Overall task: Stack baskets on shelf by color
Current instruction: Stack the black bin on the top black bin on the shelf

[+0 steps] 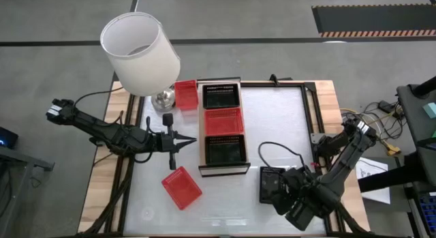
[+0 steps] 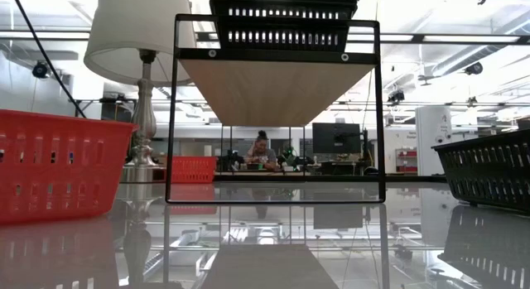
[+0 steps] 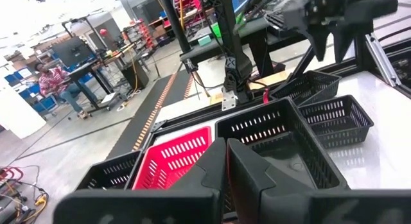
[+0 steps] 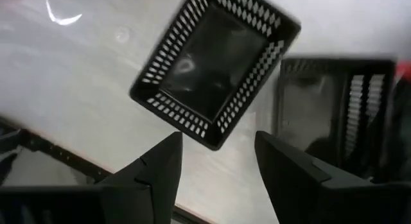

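hovering with fingers spread and nothing between them, right tool [image 4: 215, 169] low at the counter's [image 1: 286, 122] near right, just past the loose black basket [image 1: 271, 185]. from the tool, basket at about 10 o'clock, close, standing free on the white top, long axis near 12-to-6. shelf [image 1: 223, 171] beyond it at 10 to 11 o'clock, carrying black, red, black in a row. left tool [image 1: 194, 139] clenched on nothing at the shelf's 9 o'clock side, red basket [image 1: 182, 187] nearer that one. likely next: regrasping the black basket by its rim.
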`<state>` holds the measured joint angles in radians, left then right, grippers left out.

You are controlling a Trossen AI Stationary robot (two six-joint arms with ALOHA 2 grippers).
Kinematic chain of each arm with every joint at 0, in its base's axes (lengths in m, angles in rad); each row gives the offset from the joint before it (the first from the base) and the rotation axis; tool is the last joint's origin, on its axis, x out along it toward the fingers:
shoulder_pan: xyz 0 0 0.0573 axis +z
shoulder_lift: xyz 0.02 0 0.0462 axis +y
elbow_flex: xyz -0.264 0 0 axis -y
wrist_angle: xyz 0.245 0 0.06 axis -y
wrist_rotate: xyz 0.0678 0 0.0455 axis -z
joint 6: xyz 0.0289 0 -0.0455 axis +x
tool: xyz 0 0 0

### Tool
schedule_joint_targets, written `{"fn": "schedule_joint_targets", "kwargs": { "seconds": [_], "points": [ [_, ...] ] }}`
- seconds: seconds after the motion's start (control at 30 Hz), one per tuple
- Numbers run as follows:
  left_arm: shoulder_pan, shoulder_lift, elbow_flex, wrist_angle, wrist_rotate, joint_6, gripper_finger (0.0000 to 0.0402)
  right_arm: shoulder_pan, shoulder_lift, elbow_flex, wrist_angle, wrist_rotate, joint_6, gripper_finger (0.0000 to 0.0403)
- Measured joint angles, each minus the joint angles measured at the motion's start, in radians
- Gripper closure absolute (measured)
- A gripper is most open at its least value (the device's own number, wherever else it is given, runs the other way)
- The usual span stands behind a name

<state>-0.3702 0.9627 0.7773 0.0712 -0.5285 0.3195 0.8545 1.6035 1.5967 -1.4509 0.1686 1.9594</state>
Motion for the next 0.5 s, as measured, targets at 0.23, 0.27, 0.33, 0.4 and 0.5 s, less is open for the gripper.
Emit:
{"fn": "schedule_joint_targets", "kwargs": {
  "seconds": [0.23, 0.27, 0.33, 0.4, 0.5],
  "points": [
    [0.001, 0.0, -0.001, 0.0, 0.0, 0.003, 0.0402, -0.004, 0.023, -0.113, 0.13, -0.022, 0.065, 0.0215],
    [0.001, 0.0, -0.001, 0.0, 0.0, 0.006, 0.0402, -0.011, 0.024, -0.128, 0.162, -0.023, 0.06, 0.0215],
    [0.001, 0.0, -0.001, 0.0, 0.0, 0.009, 0.0402, -0.024, 0.024, -0.152, 0.214, -0.02, 0.041, 0.0215],
    [0.001, 0.0, -0.001, 0.0, 0.0, 0.009, 0.0402, -0.038, 0.024, -0.17, 0.244, -0.019, 0.032, 0.0215],
    [0.001, 0.0, -0.002, -0.001, 0.0, 0.01, 0.0402, -0.051, 0.024, -0.202, 0.302, -0.019, 0.03, 0.0215]
  ]
}}
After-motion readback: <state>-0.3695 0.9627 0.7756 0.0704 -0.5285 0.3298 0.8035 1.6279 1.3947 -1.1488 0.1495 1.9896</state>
